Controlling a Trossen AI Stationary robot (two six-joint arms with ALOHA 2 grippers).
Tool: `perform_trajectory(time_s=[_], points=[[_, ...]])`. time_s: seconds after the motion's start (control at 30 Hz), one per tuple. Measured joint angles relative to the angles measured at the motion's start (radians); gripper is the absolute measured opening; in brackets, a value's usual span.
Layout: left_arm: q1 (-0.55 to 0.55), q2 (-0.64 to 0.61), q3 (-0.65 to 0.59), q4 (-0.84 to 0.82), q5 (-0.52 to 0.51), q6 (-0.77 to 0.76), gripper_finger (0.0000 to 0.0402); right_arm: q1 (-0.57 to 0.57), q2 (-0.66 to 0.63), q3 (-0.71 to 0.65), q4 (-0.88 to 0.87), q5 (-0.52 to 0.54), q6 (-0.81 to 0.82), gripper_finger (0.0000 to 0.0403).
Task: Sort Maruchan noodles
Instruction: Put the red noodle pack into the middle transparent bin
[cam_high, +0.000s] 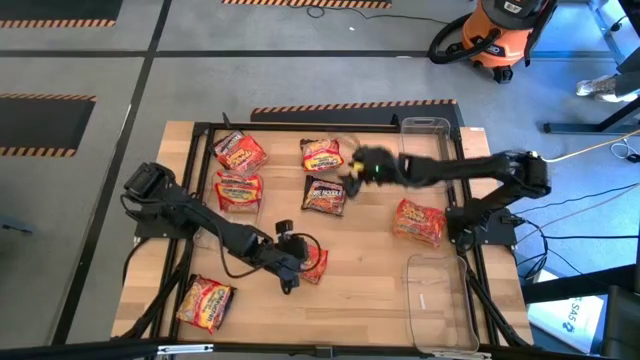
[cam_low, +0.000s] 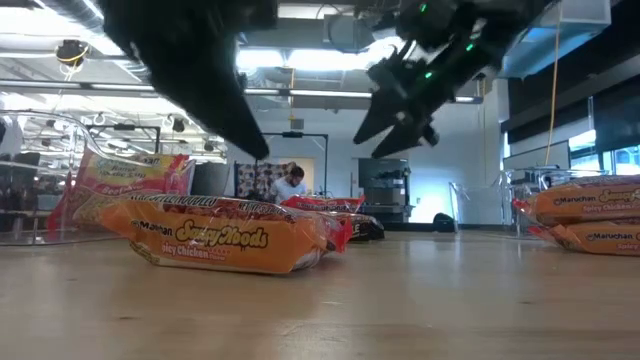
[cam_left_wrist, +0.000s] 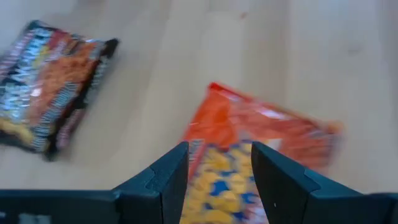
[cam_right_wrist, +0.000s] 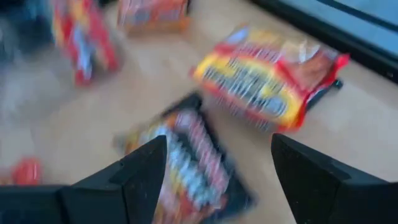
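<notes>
A: Fingers spread on the left gripper (cam_high: 291, 272), straddling the orange crinkly plastic noodle packet (cam_high: 312, 264) mid-table, near edge.
B: Right gripper (cam_high: 356, 170) wide too, above the dark maroon packet (cam_high: 324, 196). Descend squarely, then close.

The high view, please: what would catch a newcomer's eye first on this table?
Bright ramen packets lie scattered across the wooden table, most toward its far left. The right gripper reaches in with fingers open above a dark maroon packet near the middle, while the left gripper, also open, hovers over an orange packet toward the near edge. Two clear bins stand on the right side, apparently with no packets in them.
</notes>
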Motion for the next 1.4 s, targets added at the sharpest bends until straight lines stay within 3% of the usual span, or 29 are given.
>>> perform_trajectory(time_s=[0.23,0.53,0.93,1.4], points=[[0.054,0.049,0.0,0.046,-0.032,0.053,0.0167,-0.252,0.127,0.0,0.117,-0.201,0.062,0.0269],[0.062,0.054,0.0,0.09,-0.031,0.062,0.0167,-0.349,0.321,0.001,0.309,-0.424,0.146,0.0269],[0.062,0.054,0.0,0.135,-0.03,0.045,0.0167,-0.331,0.395,0.0,0.425,-0.526,0.189,0.0269],[0.062,0.054,0.0,0.135,-0.03,0.052,0.0167,-0.299,0.403,0.0,0.478,-0.465,0.252,0.0269]])
